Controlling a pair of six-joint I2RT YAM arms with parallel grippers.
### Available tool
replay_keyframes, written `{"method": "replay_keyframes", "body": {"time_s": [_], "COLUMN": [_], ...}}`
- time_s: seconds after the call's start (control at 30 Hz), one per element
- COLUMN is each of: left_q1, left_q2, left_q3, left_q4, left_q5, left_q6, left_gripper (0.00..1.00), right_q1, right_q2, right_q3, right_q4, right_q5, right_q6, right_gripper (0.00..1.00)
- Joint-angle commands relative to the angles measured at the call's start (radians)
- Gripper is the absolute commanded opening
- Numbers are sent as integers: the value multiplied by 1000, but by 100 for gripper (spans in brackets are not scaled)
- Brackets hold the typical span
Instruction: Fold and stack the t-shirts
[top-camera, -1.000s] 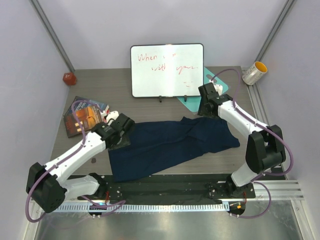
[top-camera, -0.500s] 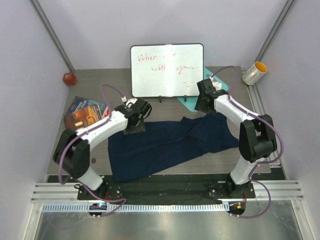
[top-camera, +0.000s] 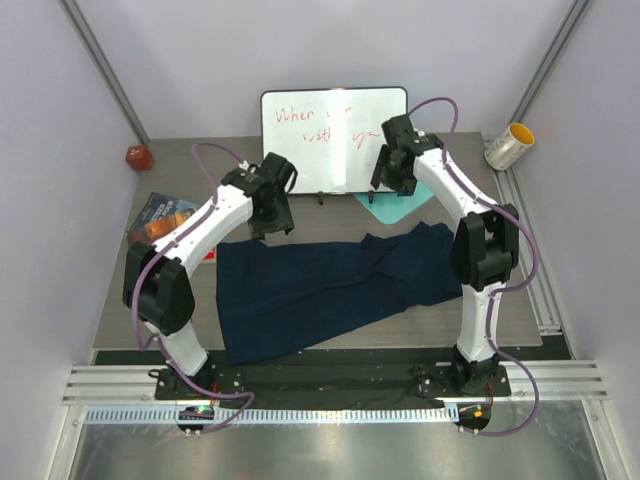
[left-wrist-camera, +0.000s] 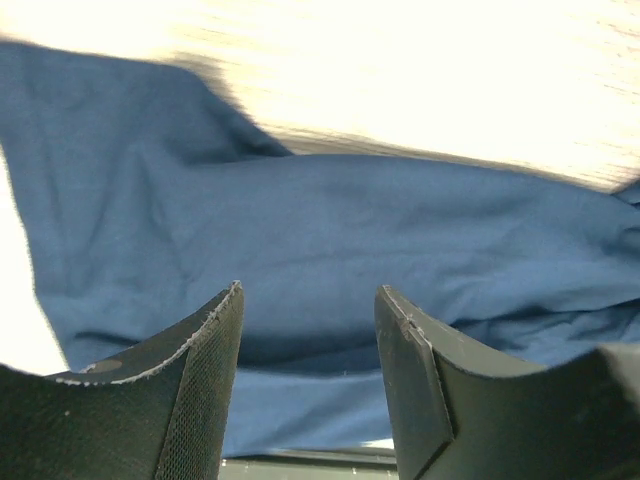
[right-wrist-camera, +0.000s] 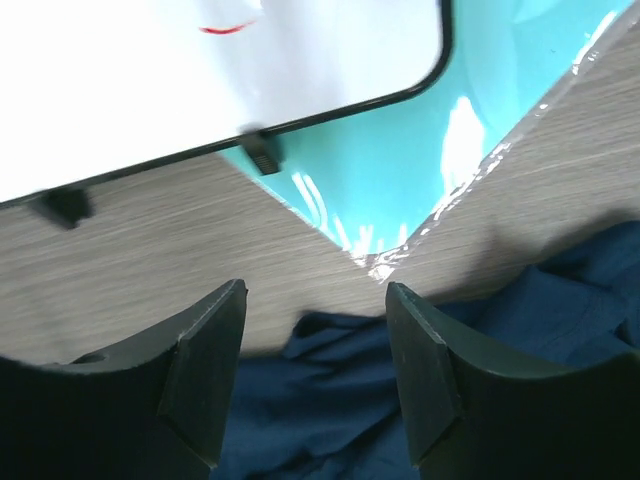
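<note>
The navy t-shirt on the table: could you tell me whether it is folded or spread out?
Spread out: the t-shirt lies long and rumpled across the table, edges uneven, no tidy fold.

A grey wood-grain tabletop (top-camera: 180, 170) fills the booth. At twelve o'clock a white rectangular whiteboard with a black frame (top-camera: 330, 140) stands on small black feet, with red handwriting across it. Just beside it, at one o'clock, lies a flat glossy teal board (top-camera: 395, 210), partly behind the whiteboard. A faceted red ball (top-camera: 138, 157) sits at ten o'clock. A glossy orange-and-blue book (top-camera: 160, 218) lies at nine o'clock. At two o'clock, off the table edge, a white cylindrical cup with a yellow inside (top-camera: 509, 146) stands upright.
</note>
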Motion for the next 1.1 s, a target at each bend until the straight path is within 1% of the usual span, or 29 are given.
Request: {"method": "replay_keyframes", "body": {"time_s": [0.0, 0.03, 0.1, 0.3, 0.33, 0.47, 0.6, 0.73, 0.83, 1.07], "left_q1": [36, 36, 36, 38, 38, 38, 38, 38, 38, 38], "left_q2": [18, 26, 35, 63, 63, 67, 66, 50, 37, 26], "left_q3": [103, 120, 164, 242, 246, 259, 261, 255, 238, 204], "left_q4": [-162, -177, -216, -257, -256, -271, -286, -291, -283, -274], "left_q5": [44, 42, 42, 77, 88, 80, 76, 67, 60, 65], "left_q6": [6, 11, 14, -15, -20, -19, -20, -26, -29, -34], "left_gripper": [56, 56, 56, 56, 55, 55, 55, 55, 55, 55], "right_q1": [1, 4, 12, 53, 55, 61, 62, 61, 61, 61], "right_q2": [-5, -9, -10, -35, -38, -44, -18, 16, 50, 110], "right_q3": [65, 48, 30, -87, -125, -191, -170, -118, -83, -63], "right_q4": [-145, -150, -173, -201, -190, -98, -73, -73, -73, -96], "right_q5": [-131, -221, -260, -281, -292, -318, -337, -305, -312, -315], "right_q6": [-38, -41, -38, -66, -66, -55, -44, -49, -50, -41], "right_gripper": [66, 66, 66, 66, 65, 62, 62, 62, 62, 61]}}
